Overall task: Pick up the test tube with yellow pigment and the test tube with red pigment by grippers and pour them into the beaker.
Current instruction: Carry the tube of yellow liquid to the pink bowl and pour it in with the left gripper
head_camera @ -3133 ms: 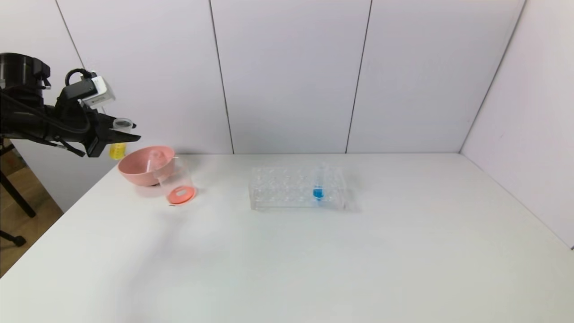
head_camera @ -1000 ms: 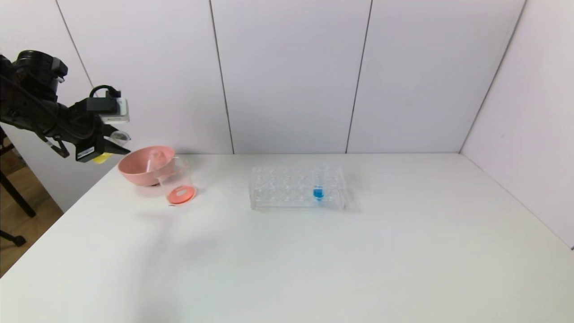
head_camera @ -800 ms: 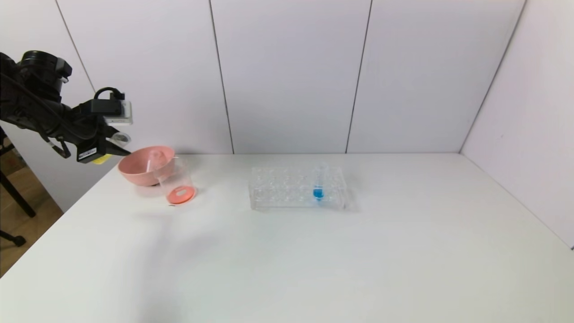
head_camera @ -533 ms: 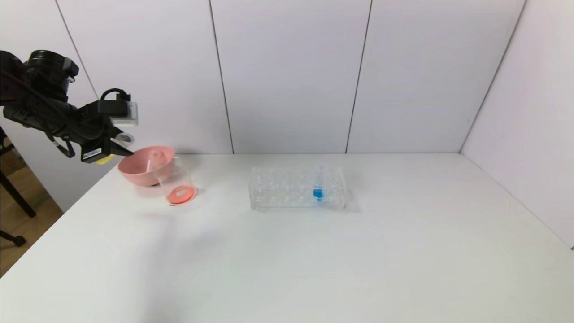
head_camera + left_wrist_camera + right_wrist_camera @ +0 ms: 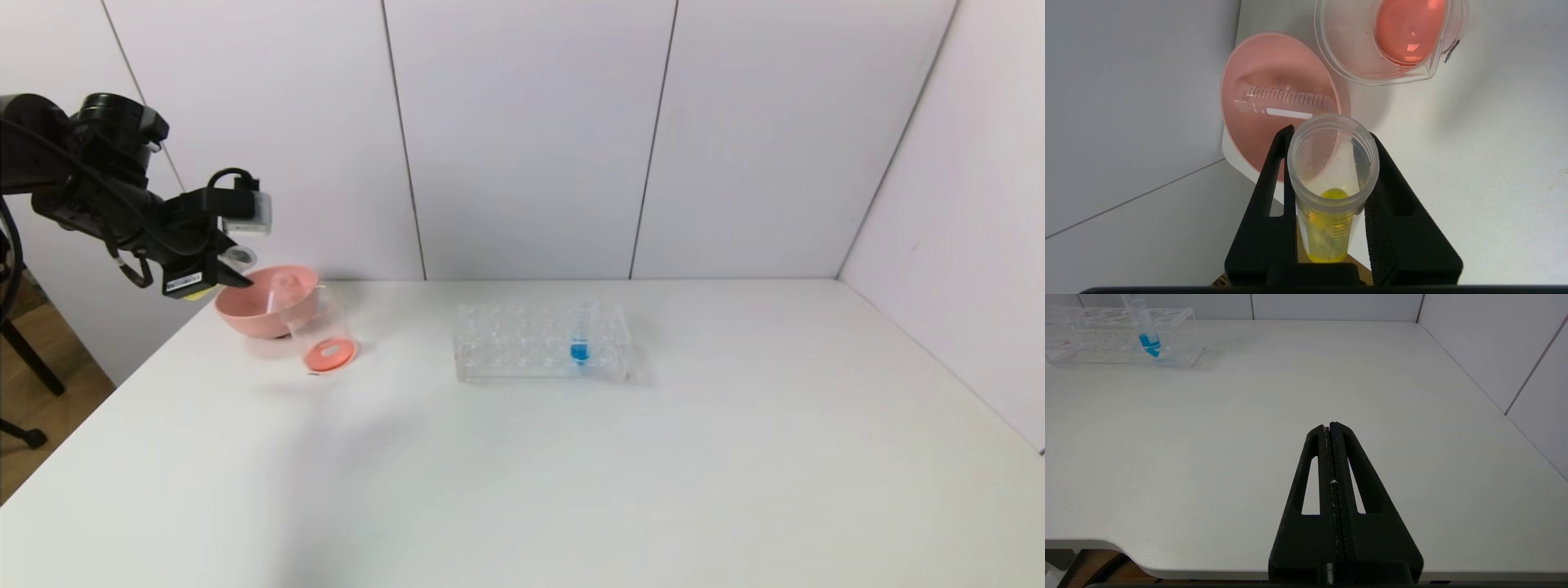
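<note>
Biggest risk I see: the yellow tube (image 5: 1331, 192) isn't over the beaker (image 5: 1388, 38) yet, it hangs above the near rim of the pink bowl (image 5: 1257, 134), so if it tips now the yellow probably lands in the bowl or on the table (image 5: 571, 457). The left gripper (image 5: 1331, 139) is pinching the tube just under its wide rim, mouth open, so a loose pinch could let it slide. The tube is clear with scale marks and a bit of yellow at the bottom. The beaker already has red liquid in it, and an empty tube (image 5: 1282, 102) lies in the bowl. The right gripper (image 5: 1331, 426) is pressed together, parked low over the table's near edge.
</note>
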`<state>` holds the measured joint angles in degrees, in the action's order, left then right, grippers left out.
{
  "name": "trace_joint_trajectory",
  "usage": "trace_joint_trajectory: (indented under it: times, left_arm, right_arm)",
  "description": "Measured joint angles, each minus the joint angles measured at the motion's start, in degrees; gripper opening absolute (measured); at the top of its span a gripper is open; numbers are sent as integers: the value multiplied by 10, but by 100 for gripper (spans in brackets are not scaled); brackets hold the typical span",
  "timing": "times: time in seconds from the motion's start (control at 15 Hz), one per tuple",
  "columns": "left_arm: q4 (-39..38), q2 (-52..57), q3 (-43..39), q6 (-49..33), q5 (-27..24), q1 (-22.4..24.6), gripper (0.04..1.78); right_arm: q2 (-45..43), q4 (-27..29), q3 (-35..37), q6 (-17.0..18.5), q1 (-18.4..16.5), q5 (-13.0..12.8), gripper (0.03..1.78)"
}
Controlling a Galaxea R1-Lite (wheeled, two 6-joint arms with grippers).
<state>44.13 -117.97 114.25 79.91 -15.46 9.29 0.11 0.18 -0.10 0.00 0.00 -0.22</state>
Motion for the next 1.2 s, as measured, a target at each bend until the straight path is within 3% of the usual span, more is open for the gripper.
trace_joint_trajectory:
  times: [1.0, 1.2]
  left_arm:
    - [4, -15, 6, -11, 145, -43, 48]
    - [4, -19, 7, -11, 151, -49, 48]
  right_arm:
    - [0, 0, 0, 0, 0, 0, 11]
    - [0, 0, 0, 0, 0, 0, 11]
